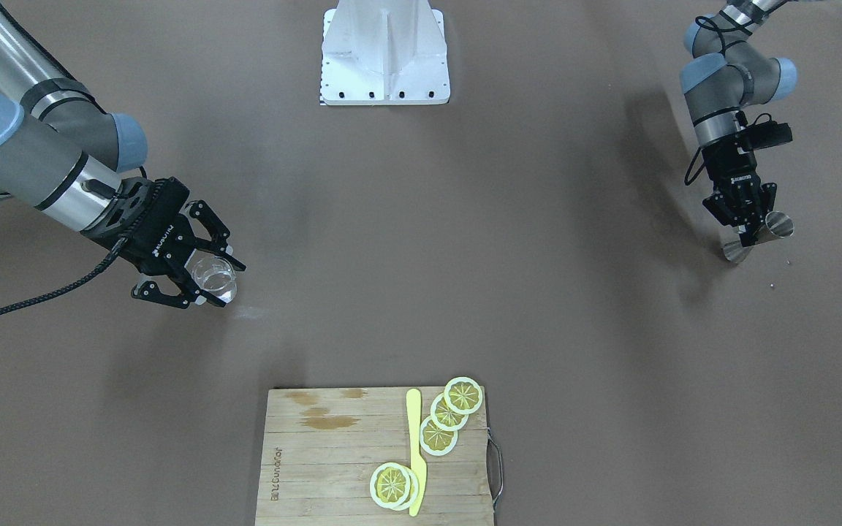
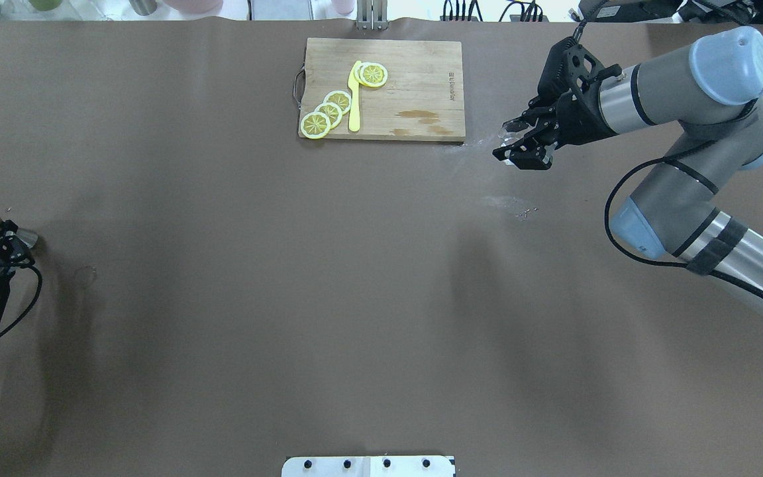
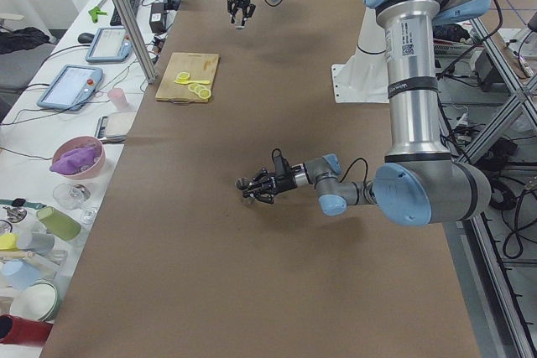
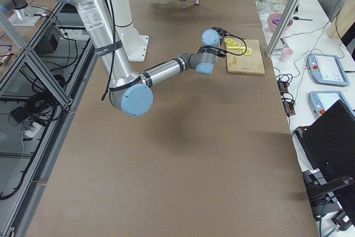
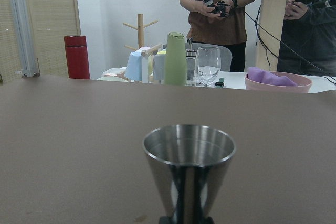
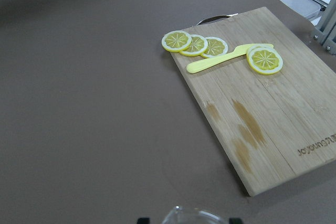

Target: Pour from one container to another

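Jaws of the left gripper (image 1: 753,232) are clamped on the narrow waist of the steel jigger (image 1: 780,225), far out on the robot's left end of the bench (image 1: 465,256). In the left wrist view the jigger stands upright, one open cone facing up with its rim level against the bench behind it. Its lower cone is held clear of the bench surface.

Over on the robot's right, the right gripper (image 1: 220,285) has its jaws closed around the glass tumbler (image 1: 210,272), one finger on each side of the clear wall. The tumbler sits near the corner of the wooden cutting board (image 1: 333,467), apart from it; only a sliver of its rim shows at the bottom of the right wrist view. A pale smear (image 1: 249,312) marks the bench just beside the tumbler.

Jigger and tumbler are well apart, with most of the bench's width between them.

On the board lie lemon slices (image 1: 439,435), three overlapping in a row and more at the other end of a yellow knife (image 1: 415,453).
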Robot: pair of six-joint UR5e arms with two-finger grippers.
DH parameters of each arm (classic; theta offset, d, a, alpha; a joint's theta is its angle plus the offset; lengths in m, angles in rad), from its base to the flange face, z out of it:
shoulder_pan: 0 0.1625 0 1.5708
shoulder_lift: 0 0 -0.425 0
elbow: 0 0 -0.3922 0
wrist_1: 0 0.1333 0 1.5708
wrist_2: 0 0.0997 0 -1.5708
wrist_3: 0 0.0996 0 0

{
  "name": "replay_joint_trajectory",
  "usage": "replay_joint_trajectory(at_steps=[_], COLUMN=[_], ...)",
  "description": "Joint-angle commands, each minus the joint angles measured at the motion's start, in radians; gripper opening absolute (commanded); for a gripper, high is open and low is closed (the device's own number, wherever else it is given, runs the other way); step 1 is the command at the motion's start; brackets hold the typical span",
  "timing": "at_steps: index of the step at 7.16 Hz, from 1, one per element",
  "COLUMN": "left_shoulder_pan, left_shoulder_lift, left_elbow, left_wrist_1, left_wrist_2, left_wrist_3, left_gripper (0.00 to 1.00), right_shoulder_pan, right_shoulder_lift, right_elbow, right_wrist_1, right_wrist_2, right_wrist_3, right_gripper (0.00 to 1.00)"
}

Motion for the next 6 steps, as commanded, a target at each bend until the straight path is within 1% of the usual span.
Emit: replay_joint_trajectory(at_steps=[1,2,3,4,6], left_shoulder_pan=[-0.002,-0.002,-0.002,-0.004,-0.01], left_shoulder_lift=[0.001,0.004,0.004,0.004,0.001], left_elbow=[-0.017,-0.038,-0.049,-0.087,-0.185], left_wrist_1=[0.002,0.009,0.009,0.008,0.009], left_wrist_2=[0.004,0.006,0.004,0.004,-0.003], left_wrist_3=[0.006,0.012,0.134,0.267,0.398], left_gripper=[0.0,0.0,0.0,0.0,0.0], right_shoulder_pan=[-0.004,-0.021,-0.036,-0.035,-0.046], right_shoulder_lift=[0.005,0.005,0.005,-0.001,-0.003], right_elbow=[0.081,0.088,0.097,0.112,0.108], right_wrist_1=[-0.139,-0.141,-0.14,-0.147,-0.144], right_wrist_2=[-0.015,-0.082,-0.109,-0.086,-0.083], right_wrist_3=[-0.001,0.011,0.014,0.015,0.016], right_gripper=[0.0,0.0,0.0,0.0,0.0])
